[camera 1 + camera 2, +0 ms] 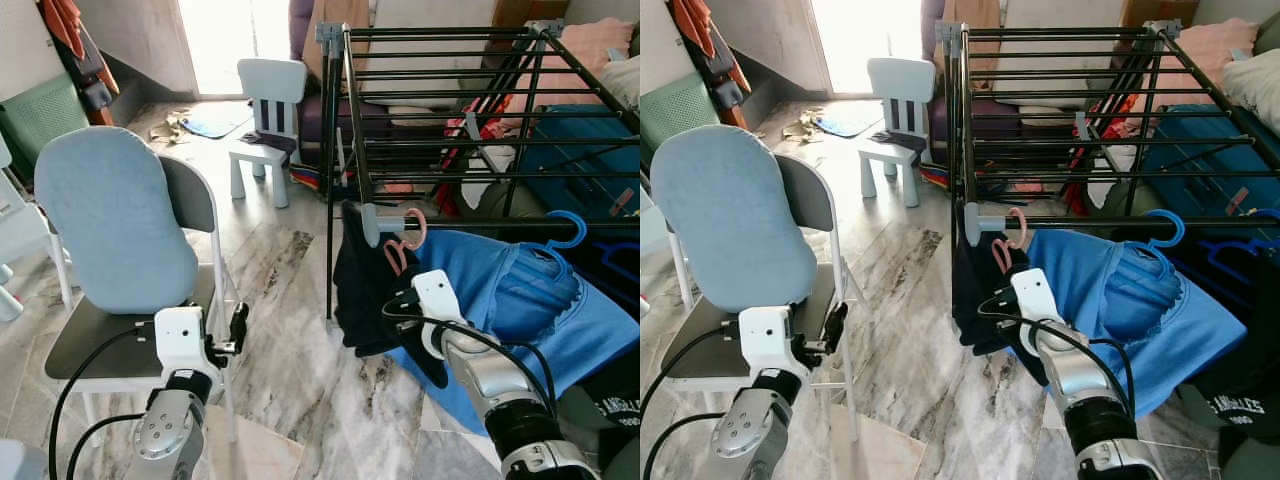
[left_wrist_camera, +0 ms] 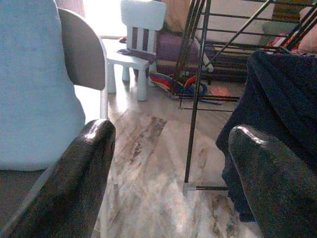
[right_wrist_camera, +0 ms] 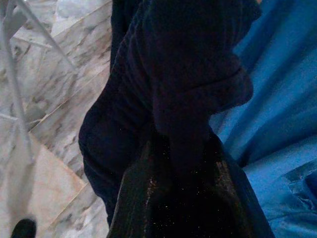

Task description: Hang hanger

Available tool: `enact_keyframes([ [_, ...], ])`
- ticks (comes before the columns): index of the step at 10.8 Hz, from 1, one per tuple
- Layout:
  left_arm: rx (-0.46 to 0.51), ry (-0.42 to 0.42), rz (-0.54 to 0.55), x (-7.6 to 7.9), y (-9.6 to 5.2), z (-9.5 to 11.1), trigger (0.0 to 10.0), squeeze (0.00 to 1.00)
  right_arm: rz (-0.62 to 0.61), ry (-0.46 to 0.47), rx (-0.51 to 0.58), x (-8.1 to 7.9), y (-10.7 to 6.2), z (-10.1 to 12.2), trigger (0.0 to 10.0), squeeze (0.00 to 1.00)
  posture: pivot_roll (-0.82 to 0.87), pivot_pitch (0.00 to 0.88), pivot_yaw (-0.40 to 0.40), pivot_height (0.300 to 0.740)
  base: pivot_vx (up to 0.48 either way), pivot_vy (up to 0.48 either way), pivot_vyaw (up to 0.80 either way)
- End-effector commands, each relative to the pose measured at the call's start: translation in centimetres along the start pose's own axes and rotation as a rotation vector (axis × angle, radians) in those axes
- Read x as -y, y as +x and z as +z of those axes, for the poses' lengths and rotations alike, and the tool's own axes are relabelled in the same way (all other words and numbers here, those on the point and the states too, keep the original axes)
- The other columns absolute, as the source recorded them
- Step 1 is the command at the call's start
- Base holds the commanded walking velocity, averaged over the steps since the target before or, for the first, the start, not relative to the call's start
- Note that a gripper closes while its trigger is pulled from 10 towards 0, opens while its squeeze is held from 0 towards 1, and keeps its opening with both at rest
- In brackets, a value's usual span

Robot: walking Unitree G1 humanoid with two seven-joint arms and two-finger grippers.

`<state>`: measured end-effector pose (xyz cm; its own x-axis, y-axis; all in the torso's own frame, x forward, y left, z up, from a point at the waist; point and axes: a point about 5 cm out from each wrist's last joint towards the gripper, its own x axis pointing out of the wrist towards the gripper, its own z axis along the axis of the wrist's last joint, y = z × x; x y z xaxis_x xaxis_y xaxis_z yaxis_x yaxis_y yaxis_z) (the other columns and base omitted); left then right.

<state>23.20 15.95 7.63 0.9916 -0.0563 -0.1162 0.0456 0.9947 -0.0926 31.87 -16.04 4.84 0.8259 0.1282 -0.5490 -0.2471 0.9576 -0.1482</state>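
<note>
Your right hand [image 1: 400, 300] is reaching into the dark navy garment [image 1: 365, 290], its fingers closing on a fold of the cloth, as the right wrist view shows. That garment is hanging from a pink hanger [image 1: 408, 238], which is hooking over the front rail of the black drying rack [image 1: 440, 120], just beside a blue garment [image 1: 520, 310] on a blue hanger [image 1: 565, 232]. Your left hand [image 1: 236, 332] is idling low beside the grey chair [image 1: 130, 250], fingers spread apart and holding nothing.
</note>
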Motion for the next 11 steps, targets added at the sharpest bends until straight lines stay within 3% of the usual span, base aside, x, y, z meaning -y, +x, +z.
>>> enact_keyframes([
  [1,-0.005,0.003,-0.009,0.1,0.0,0.1,10.0,0.0,-0.04,0.008,0.05,0.6,0.2,1.3,10.0,0.0,-0.06,0.0,0.019,0.74,0.0,0.0,0.0],
  [3,-0.008,0.005,-0.021,0.2,0.0,0.2,10.0,0.0,-0.084,0.015,0.111,1.5,0.7,3.8,10.0,0.0,-0.06,0.0,0.021,0.74,0.0,0.0,0.0],
  [6,-0.016,0.006,-0.018,0.1,-0.2,0.1,10.0,0.0,-0.129,0.021,0.078,1.9,1.3,4.0,10.0,0.0,-0.05,0.0,0.018,0.74,0.0,0.0,0.0],
  [11,-0.034,0.008,-0.031,0.2,-0.3,-0.1,10.0,0.0,-0.078,0.105,-0.11,0.3,1.6,-0.3,10.0,0.0,-0.05,0.0,0.022,0.74,0.0,0.0,0.0],
])
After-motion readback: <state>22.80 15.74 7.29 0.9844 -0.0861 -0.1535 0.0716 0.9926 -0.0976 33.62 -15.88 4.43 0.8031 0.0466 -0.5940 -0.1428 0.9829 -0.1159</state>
